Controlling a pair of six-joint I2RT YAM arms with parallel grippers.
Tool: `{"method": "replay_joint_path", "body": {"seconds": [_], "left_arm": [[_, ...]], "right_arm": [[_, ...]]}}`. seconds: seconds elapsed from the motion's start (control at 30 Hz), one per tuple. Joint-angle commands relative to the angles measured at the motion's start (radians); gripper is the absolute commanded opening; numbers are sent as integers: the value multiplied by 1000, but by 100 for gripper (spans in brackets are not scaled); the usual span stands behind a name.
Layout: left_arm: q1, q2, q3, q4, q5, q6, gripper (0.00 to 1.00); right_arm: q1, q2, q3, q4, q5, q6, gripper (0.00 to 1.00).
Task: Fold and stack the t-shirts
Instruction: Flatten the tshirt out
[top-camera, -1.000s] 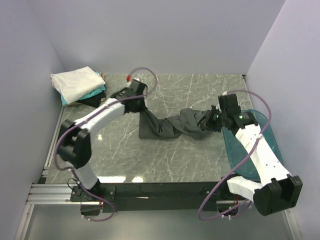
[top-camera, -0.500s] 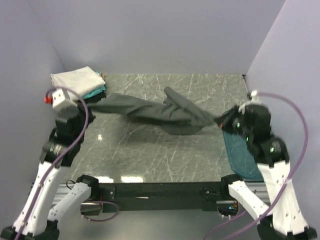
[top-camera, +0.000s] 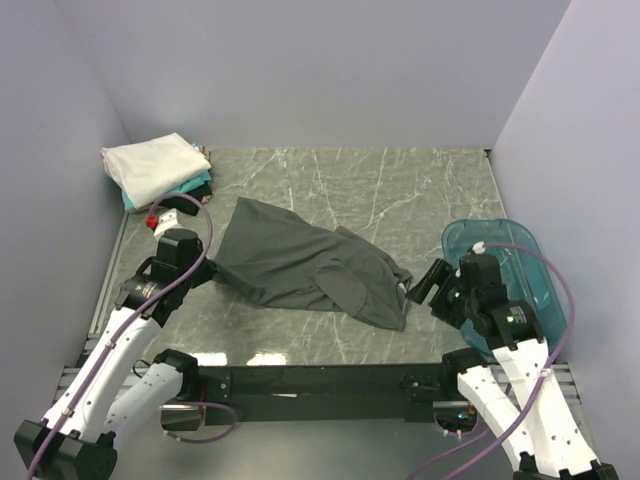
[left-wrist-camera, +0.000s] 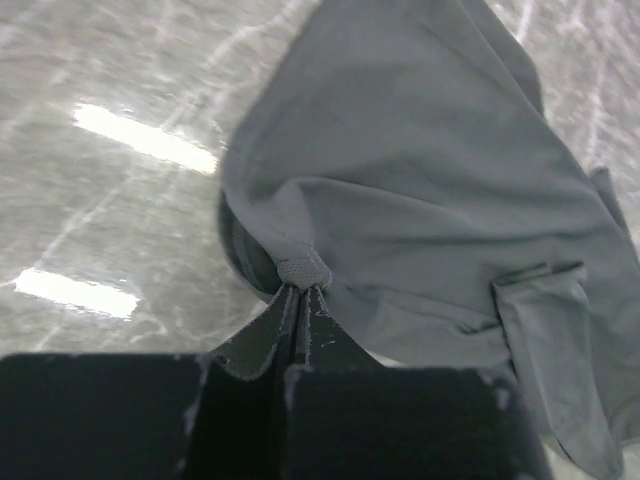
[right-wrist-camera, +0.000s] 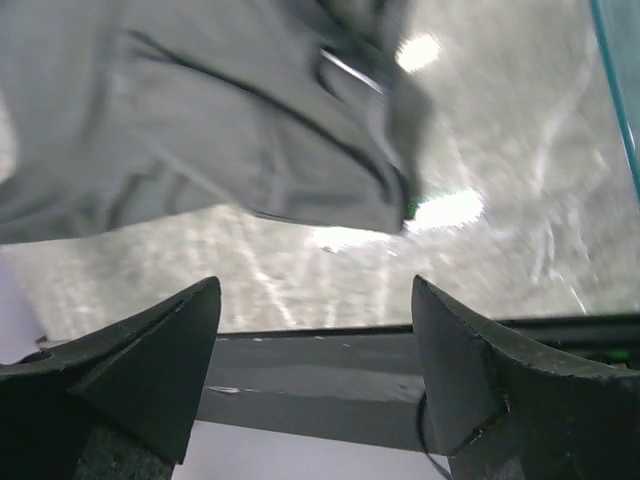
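Dropped since half a second ago: the charcoal shirt (top-camera: 300, 265), then strung in the air between both arms, now lies spread but rumpled on the bench (top-camera: 400, 190), centre-front. The left hand (left-wrist-camera: 300, 292) is clenched on a bunched bit of its left edge, probably to tug the cloth flat. The right hand (right-wrist-camera: 315, 290) is released, fingers wide apart, just beside the shirt's right corner, likely let go to lay it down. The folded stack (top-camera: 158, 170) sits far-left, the blue tub (top-camera: 520, 260) at right.

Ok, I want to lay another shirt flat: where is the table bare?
Bare table runs along the far side, from the folded stack to the right wall, behind the grey shirt. Crowded: the left gripper pinches the shirt's left edge, and the open right gripper sits beside the blue tub.
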Motion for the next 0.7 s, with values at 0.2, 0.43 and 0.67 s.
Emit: {"method": "replay_joint_path", "body": {"seconds": [0.2, 0.43, 0.67], "left_arm": [[-3, -39, 4, 43, 97, 6, 0], [-1, -20, 7, 1, 28, -35, 0], [-1, -8, 7, -11, -10, -60, 0]], "right_arm": [[111, 216, 221, 228, -69, -100, 80], [389, 691, 420, 338, 2, -149, 76], [480, 1044, 626, 368, 22, -236, 67]]}}
